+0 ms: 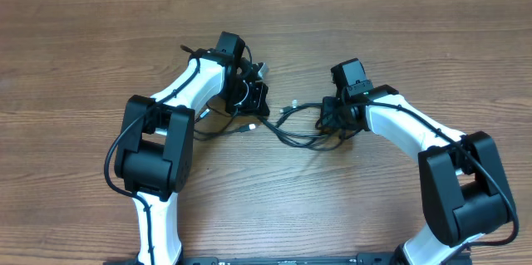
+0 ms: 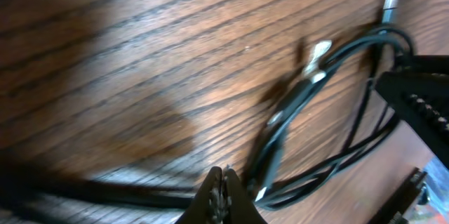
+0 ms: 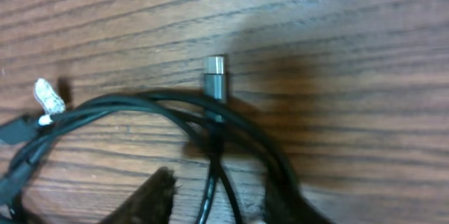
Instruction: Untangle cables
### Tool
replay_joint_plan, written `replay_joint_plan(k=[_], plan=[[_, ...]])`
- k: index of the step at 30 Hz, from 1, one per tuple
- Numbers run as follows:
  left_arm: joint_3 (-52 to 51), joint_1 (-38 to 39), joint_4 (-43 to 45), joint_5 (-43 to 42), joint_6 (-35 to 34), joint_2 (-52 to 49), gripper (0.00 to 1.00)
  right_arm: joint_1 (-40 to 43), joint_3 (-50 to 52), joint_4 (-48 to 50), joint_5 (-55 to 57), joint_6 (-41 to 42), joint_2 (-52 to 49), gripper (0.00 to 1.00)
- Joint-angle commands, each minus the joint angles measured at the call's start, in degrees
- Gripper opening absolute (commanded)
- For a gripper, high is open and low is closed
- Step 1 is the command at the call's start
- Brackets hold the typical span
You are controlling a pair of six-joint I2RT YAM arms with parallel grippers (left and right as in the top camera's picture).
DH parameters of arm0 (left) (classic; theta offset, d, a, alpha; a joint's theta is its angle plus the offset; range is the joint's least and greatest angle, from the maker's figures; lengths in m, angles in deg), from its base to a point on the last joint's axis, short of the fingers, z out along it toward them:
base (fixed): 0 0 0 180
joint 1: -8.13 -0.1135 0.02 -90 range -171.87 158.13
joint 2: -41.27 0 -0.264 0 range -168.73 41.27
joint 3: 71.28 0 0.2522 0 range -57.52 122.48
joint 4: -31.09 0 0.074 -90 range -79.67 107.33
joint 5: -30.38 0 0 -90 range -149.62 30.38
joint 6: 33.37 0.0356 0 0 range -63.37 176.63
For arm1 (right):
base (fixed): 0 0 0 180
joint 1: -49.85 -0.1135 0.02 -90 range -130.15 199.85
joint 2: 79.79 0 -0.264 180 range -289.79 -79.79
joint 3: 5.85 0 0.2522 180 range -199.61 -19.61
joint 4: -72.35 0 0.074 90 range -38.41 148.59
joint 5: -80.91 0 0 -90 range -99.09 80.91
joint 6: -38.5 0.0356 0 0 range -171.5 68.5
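Observation:
The cables (image 1: pixel 293 128) lie as a tangle of thin black cords on the wooden table, under my two grippers. In the left wrist view the cables (image 2: pixel 295 108) loop to the right of my left gripper (image 2: pixel 223 176), whose jaws are pressed together with nothing seen between them. My left gripper (image 1: pixel 253 99) sits over the tangle's middle. My right gripper (image 1: pixel 331 117) is over its right end. In the right wrist view my right gripper (image 3: pixel 221 199) stands open, with two thin strands of the cables (image 3: pixel 210 140) running between its fingers. A silver-tipped plug (image 3: pixel 215 76) points away from it.
A small white connector (image 3: pixel 49 96) lies at the left of the bundle, and another silver plug end (image 2: pixel 390 5) lies at the far right in the left wrist view. The right arm's black body (image 2: pixel 421 97) is close by. Bare wooden table (image 1: pixel 374 16) surrounds the tangle.

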Motion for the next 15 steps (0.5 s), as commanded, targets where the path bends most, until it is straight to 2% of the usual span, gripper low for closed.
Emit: replay_joint_plan(k=[1,8,12,15], plan=[[-0.09,-0.17,-1.03,4.81,-0.7,-1.22,0.05,0.15,0.39,0.57,1.53,0.48,-0.31,0.47],[-0.09,0.13,-3.32,5.01,0.09,-1.22,0.06,0.15,0.39,3.61,2.43,0.42,-0.31,0.52],[-0.09,0.98,-3.21,5.49,0.07,-1.22,0.05,0.15,0.39,5.49,3.19,0.42,-0.31,0.64],[-0.09,2.16,-2.69,7.45,0.02,-1.22,0.05,0.15,0.39,6.54,3.19,0.42,-0.31,0.68]])
